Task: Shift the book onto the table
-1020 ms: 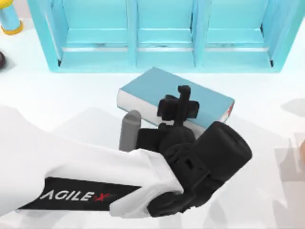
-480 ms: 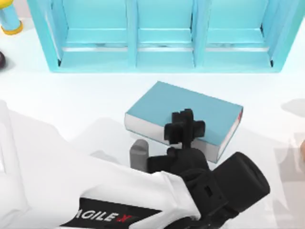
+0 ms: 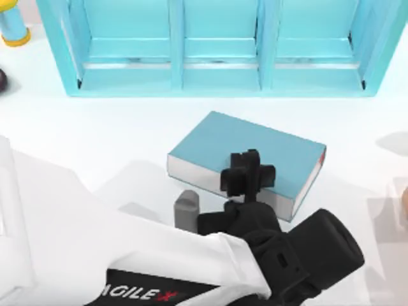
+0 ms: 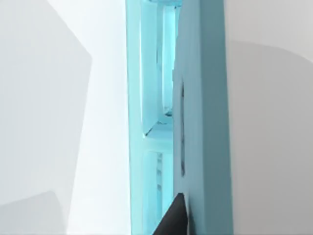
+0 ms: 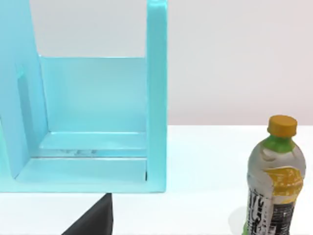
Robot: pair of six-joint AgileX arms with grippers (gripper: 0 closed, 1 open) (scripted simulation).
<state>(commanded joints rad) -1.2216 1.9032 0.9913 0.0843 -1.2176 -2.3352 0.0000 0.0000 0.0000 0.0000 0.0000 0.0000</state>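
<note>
Book level above the table, held at its near edge by the left gripper.

The book [image 3: 255, 152] is seen held above the white table [image 3: 115, 127], just in front of the teal shelf unit [image 3: 217, 51] and apart from it, its corners skewed to the shelf front and its white page edges turned toward the top view's lower left. The left gripper [image 3: 248, 173] is placed over the book's near long edge, its fingers closed on the cover. Bare table is left open on both sides of the book. The right gripper's state cannot be told; in its wrist view a green bottle [image 5: 274, 176] is shown standing beside the shelf's end bay.
</note>
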